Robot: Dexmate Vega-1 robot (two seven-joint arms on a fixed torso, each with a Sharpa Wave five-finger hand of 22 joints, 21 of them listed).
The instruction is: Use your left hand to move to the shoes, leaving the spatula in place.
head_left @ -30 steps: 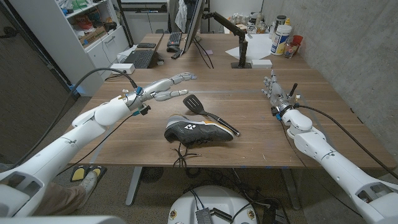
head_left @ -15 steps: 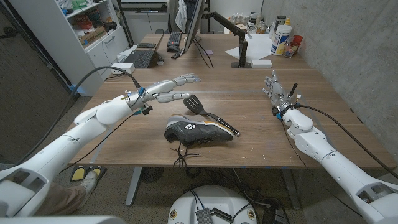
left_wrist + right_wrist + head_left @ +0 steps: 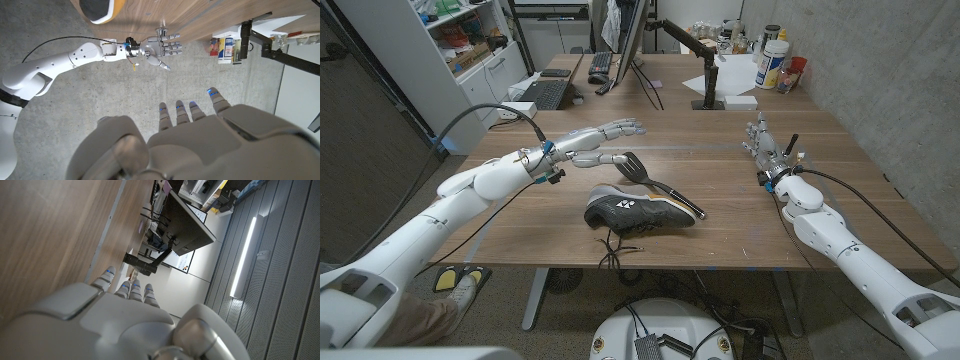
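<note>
Fingers spread and empty, my left hand [image 3: 595, 143] has drifted rightward above the bench [image 3: 720, 150], now near the spatula [image 3: 658, 181]; the shoe [image 3: 638, 211] lies just below, so I must descend past it.

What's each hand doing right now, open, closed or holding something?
Left hand: open, holding nothing, fingers extended.
Right hand: open, holding nothing.

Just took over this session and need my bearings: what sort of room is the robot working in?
Most likely an office or lab workspace. Behind the wooden table stands a desk with a monitor and keyboard, a laptop lies at the far left, and shelving holds boxes. The right wall is bare concrete.
</note>
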